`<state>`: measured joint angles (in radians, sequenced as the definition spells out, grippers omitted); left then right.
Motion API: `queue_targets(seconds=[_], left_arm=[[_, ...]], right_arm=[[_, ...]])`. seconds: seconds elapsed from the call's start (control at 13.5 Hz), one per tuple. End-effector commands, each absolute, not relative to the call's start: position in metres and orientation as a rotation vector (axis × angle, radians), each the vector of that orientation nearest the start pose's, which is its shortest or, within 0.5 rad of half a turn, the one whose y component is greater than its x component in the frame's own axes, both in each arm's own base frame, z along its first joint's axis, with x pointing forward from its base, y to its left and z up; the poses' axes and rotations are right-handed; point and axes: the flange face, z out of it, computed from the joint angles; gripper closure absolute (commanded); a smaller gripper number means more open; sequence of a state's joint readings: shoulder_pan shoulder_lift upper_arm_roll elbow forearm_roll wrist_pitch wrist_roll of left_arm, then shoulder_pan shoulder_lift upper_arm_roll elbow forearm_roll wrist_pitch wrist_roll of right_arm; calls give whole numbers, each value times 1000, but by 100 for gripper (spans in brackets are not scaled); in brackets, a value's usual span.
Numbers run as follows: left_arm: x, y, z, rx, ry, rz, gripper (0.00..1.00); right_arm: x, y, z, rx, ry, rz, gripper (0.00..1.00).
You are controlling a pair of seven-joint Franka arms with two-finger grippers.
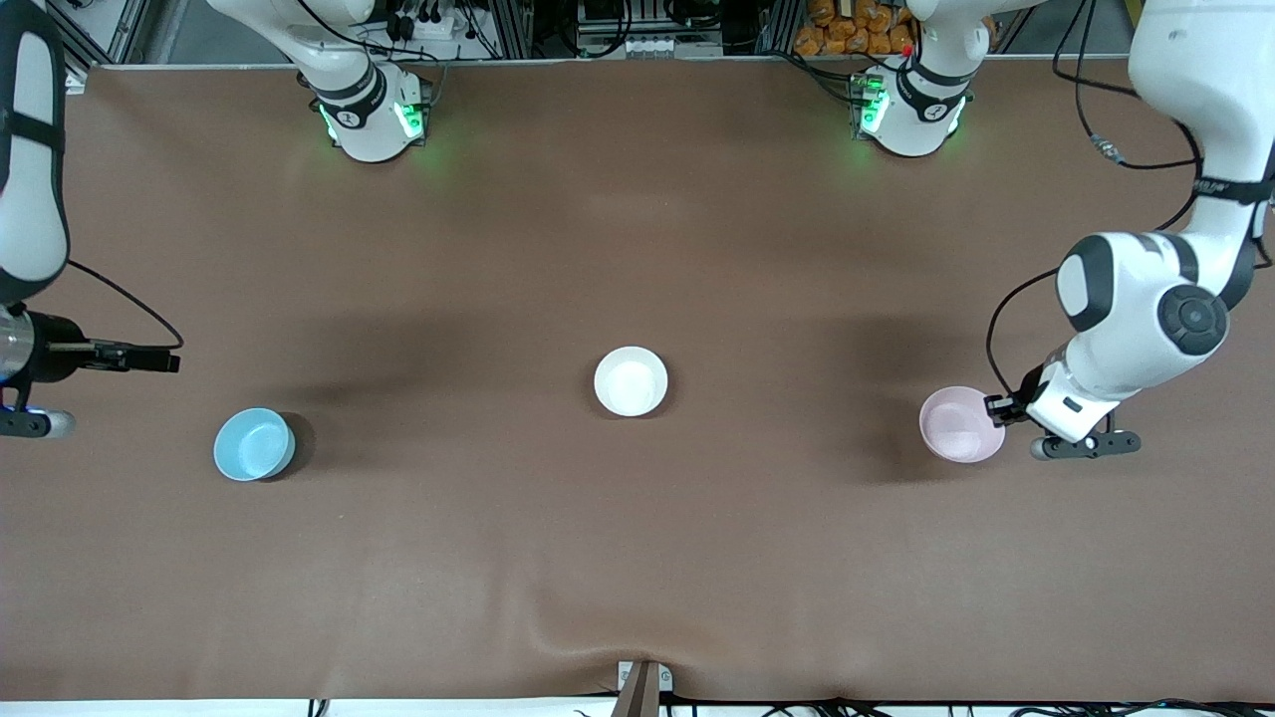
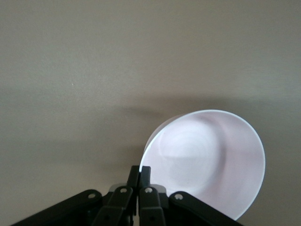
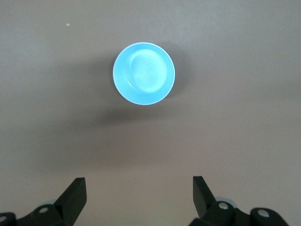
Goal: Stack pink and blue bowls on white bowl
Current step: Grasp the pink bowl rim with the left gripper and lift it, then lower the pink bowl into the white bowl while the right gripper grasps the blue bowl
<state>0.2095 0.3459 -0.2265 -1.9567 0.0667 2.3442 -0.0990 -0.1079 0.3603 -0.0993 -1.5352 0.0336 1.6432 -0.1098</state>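
Pinching glossy pink bowl rim, left hand clamped, right hand apart above blue bowl.

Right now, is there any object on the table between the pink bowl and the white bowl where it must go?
Nothing visible. The left gripper is shut on the rim of the pink bowl, and only bare table lies between it and the white bowl. The blue bowl sits toward the right arm's end, below the open right gripper.

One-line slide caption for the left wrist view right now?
Left gripper shut on the pink bowl at its rim, over the brown table.
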Motion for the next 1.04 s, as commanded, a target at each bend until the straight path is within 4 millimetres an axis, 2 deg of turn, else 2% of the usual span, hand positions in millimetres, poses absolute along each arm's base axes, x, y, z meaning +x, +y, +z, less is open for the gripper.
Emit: queue_targets(seconds=[0.0,0.07,0.3,0.37,0.52,0.59,0.81,0.96], left_arm=[[616,-24,350,-3196,-51,-50,100],[617,-38,364,-3229,-57,-29,100],[622,-65,398,-3302,-69,44,100],[623,-78,407,-3320,-47,56,100],[618,-118,423,-3337,-17,78,100],[616,-133,429,-3340,-85,86,100],[602,-190,437,-3353,-196,120,100],[588,-236,444,-3350,-276,143,100]], right_arm=[[648,-127,389,-3091,138,356,0],[656,-131,374,-3103,142,295,0],[667,-142,327,-3111,165,283,0],[666,-161,316,-3106,213,254,0],[665,-188,286,-3103,266,230,0],[666,-189,283,-3107,228,223,0],[668,-192,257,-3120,210,185,0],[669,-186,250,-3124,201,173,0]])
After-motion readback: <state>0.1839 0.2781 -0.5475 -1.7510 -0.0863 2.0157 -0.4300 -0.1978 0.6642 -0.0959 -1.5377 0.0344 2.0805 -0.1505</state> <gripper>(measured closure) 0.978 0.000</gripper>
